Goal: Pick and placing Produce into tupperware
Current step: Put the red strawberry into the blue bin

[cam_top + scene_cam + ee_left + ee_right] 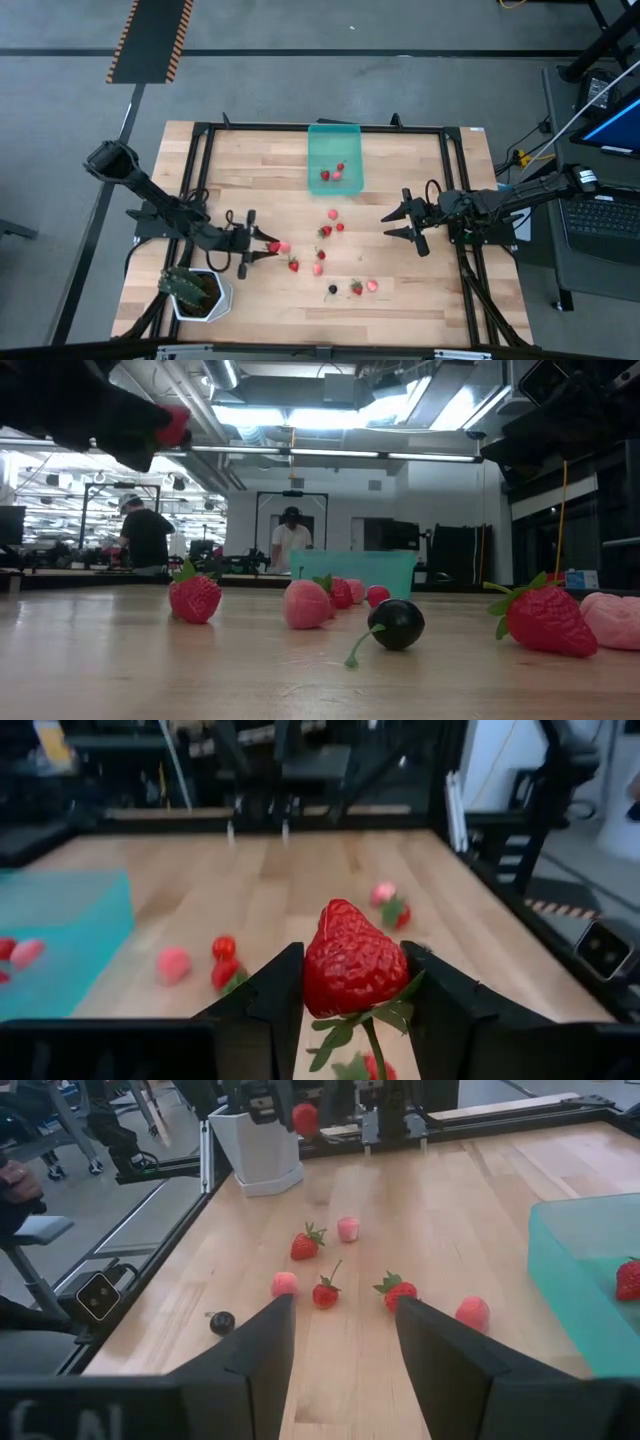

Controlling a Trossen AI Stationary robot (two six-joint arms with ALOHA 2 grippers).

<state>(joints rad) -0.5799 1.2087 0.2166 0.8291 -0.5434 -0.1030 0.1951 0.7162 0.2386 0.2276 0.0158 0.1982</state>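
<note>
My left gripper (268, 247) is over the table's near left part, shut on a red strawberry (350, 960). In the low view this strawberry (175, 425) is well above the tabletop. Several red and pink fruits (325, 231) and a dark berry (333, 289) lie loose on the wood between the arms. The teal tupperware (334, 150) rests flat at the far middle, with a few fruits (325, 175) inside. My right gripper (403, 226) is open at the table's right, clear of everything; in its wrist view the fingers frame the loose fruits (396, 1289). My left gripper pinches the red strawberry by its two sides (318, 970) between both fingers (272, 995). The fingers come roughly level from the table's left. The strawberry is lifted clear of the table, with its green top and stem (372, 1025) toward the wrist and its tip pointing away.
A white pot with a green plant (195, 292) stands at the near left corner, close beside my left arm. A black frame (455, 200) runs along the table edges. People (147, 540) stand in the room beyond the table. A laptop (605, 215) sits off the right side.
</note>
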